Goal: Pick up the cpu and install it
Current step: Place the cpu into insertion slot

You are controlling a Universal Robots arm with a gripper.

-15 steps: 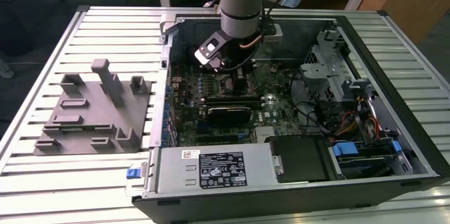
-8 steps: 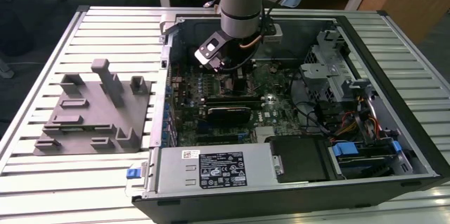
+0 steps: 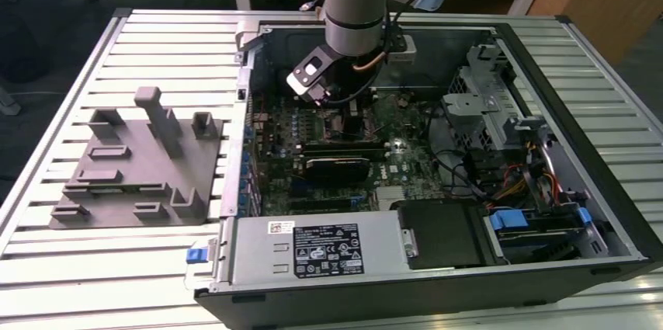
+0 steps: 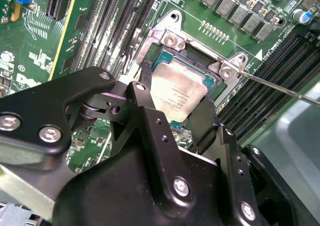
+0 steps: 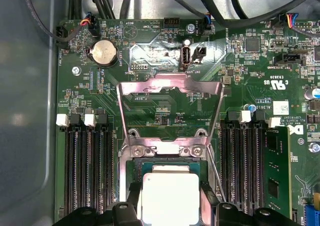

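Your claw [image 4: 174, 103] is clamped on the chip [image 5: 170, 198], which looks seated in the socket [image 4: 197, 60]; cover plate [image 5: 170, 87] open, not let go yet.

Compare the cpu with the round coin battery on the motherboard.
The cpu is square, the coin battery round. The cpu is clearly larger than the battery. The cpu is at the socket; the battery sits apart, beyond the open load plate. Both are flat and silvery.
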